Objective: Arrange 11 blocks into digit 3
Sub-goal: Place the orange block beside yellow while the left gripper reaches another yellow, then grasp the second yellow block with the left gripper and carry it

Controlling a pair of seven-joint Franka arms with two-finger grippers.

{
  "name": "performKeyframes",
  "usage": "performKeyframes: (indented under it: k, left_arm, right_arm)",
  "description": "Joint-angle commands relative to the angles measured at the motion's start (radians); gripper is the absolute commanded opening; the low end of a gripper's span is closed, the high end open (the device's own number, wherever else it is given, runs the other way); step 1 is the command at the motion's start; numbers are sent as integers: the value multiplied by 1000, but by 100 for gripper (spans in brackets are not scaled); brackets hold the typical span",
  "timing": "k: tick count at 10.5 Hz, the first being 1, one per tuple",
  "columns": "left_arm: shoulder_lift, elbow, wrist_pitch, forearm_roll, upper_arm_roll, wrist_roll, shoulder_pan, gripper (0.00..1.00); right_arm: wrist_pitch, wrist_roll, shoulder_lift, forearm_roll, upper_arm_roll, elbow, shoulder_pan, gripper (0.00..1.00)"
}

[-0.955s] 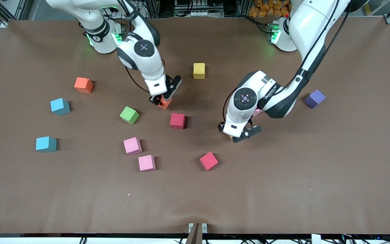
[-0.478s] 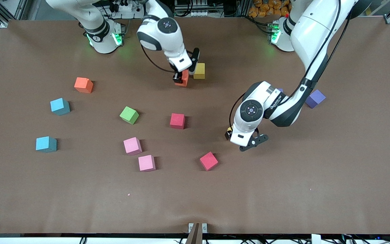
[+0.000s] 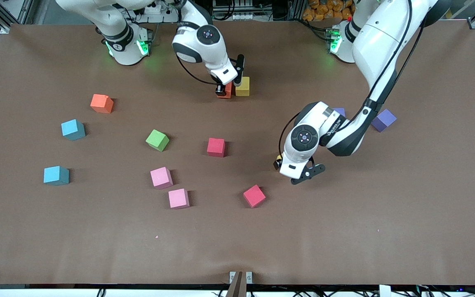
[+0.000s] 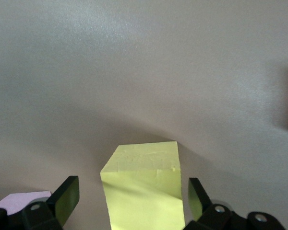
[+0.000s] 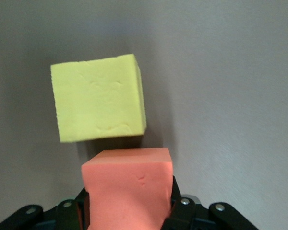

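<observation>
Right gripper, clamped on your orange block, has dropped beside the yellow block near the table's base-side edge; left gripper stays wide open around another yellow block.

Three pink cubes, one green, pairs of yellow, red, orange, purple, light-blue

From the front, the left gripper covers nearly all of the yellow cube, and the arm hides most of a purple cube at its 1 o'clock. The left wrist view's edge chops that yellow cube and leaves just a corner of a pink cube. In the right wrist view the red-orange cube gets cut off too.
</observation>
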Motion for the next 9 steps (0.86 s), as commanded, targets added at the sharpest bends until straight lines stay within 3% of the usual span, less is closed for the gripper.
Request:
performKeyframes:
  k: [1,9]
  left_arm:
    - [20,22,-8,10,-1,-13,-3,100]
    - [35,24,-8,7,-1,-13,-3,100]
  right_arm:
    - [31,-10,37,-48,6,-1,-18,24]
    - [28,-3,36,-50,20,-5,-20,25]
